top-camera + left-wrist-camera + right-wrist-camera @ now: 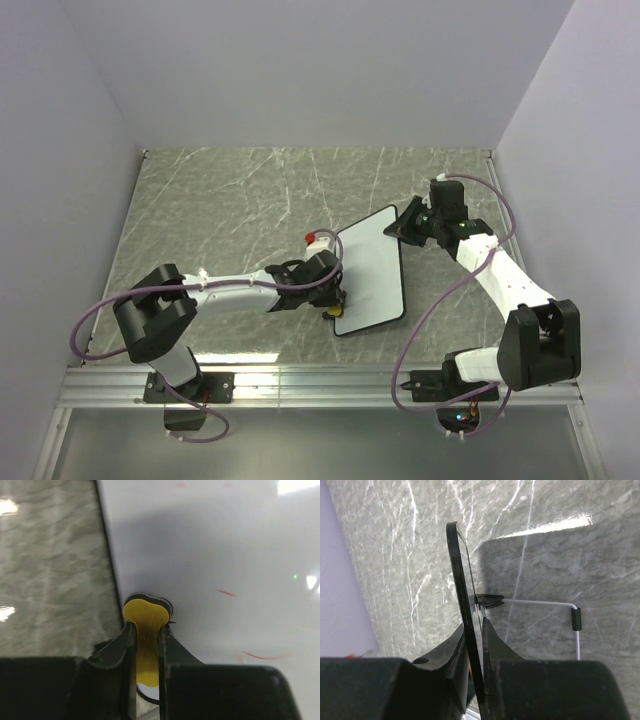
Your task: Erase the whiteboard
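The whiteboard (372, 265) lies slanted in the middle of the table, white with a thin black rim. My left gripper (335, 295) is at its lower left edge, shut on a small yellow eraser (145, 617) whose tip touches the board (225, 555) just inside the rim. Faint red strokes (226, 592) remain on the board to the eraser's right. My right gripper (397, 228) is at the board's far right corner. In the right wrist view the board's black edge (458, 570) runs between the fingers, which are shut on it (476, 625).
A small red-capped cable fitting sits on my left wrist. A wire stand (540, 601) with a black foot (576, 618) sticks out behind the board. Marbled grey tabletop (240, 200) surrounds it, with walls on three sides.
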### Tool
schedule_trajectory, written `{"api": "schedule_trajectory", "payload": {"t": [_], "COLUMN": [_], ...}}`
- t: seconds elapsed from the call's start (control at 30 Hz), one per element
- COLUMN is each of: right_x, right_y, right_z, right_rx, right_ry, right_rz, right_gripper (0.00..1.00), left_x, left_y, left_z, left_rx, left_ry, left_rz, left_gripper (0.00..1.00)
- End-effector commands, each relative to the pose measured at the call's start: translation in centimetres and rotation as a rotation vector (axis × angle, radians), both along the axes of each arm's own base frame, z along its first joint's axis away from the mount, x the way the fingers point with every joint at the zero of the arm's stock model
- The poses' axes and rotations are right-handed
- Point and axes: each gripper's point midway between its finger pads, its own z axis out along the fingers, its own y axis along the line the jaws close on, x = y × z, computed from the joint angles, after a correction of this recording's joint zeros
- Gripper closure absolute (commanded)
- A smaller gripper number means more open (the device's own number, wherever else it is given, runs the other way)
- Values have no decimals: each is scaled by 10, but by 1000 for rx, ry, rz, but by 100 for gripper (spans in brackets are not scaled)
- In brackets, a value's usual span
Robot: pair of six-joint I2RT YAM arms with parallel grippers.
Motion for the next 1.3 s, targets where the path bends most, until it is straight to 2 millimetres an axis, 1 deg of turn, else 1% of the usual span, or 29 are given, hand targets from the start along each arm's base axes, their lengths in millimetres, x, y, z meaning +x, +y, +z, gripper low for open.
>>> {"api": "schedule_trajectory", "payload": {"t": [0.0,0.07,0.13,0.23,0.3,0.33,0.37,0.4,0.43,0.47,0.5,0.53,0.57,0.6,0.63,0.77,0.9,0.93,1.0,1.17,1.2,1.23,1.27], "right_x": [13,13,13,13,15,16,17,19,21,22,24,26,28,29,30,33,29,28,25,22,20,20,20], "right_y": [15,14,14,14,14,14,14,14,13,14,14,14,17,17,18,20,19,19,18,19,18,18,17], "right_z": [14,16,16,14,14,15,16,17,17,17,15,15,15,11,11,8,2,1,-3,-6,-6,-7,-7], "right_rx": [114,111,110,114,115,111,112,113,109,116,119,126,142,148,157,180,178,178,173,183,181,178,178], "right_ry": [6,2,2,9,10,7,8,6,6,6,11,15,16,27,29,36,49,52,58,59,59,59,59], "right_rz": [-93,-93,-92,-95,-100,-102,-105,-107,-114,-120,-124,-130,-135,-139,-145,-159,-162,-162,-163,-163,-164,-163,-162], "right_gripper": [100,100,100,100,100,100,100,100,100,100,100,100,100,100,100,100,100,100,100,100,100,100,100], "left_x": [-99,-98,-96,-91,-88,-88,-85,-87,-91,-87,-89,-93,-91,-91,-90,-85,-77,-73,-69,-50,-46,-42,-43], "left_y": [43,47,46,36,27,21,10,9,1,-12,-14,-20,-29,-32,-37,-46,-52,-53,-53,-50,-54,-53,-56], "left_z": [-110,-114,-115,-106,-93,-82,-68,-60,-47,-30,-23,-15,-1,5,15,34,49,55,58,69,75,83,90], "left_rx": [189,183,187,172,154,138,115,125,109,81,86,72,43,33,14,-22,-40,-45,-44,-73,-99,-123,-151], "left_ry": [386,383,374,354,342,319,297,296,276,247,242,232,214,209,199,162,121,98,83,48,32,16,8], "left_rz": [-197,-195,-206,-214,-220,-231,-241,-248,-272,-281,-285,-295,-300,-303,-305,-311,-307,-298,-290,-243,-239,-234,-238], "left_gripper": [100,100,100,100,100,100,100,100,100,100,100,100,100,100,100,100,100,99,100,100,100,100,100]}}
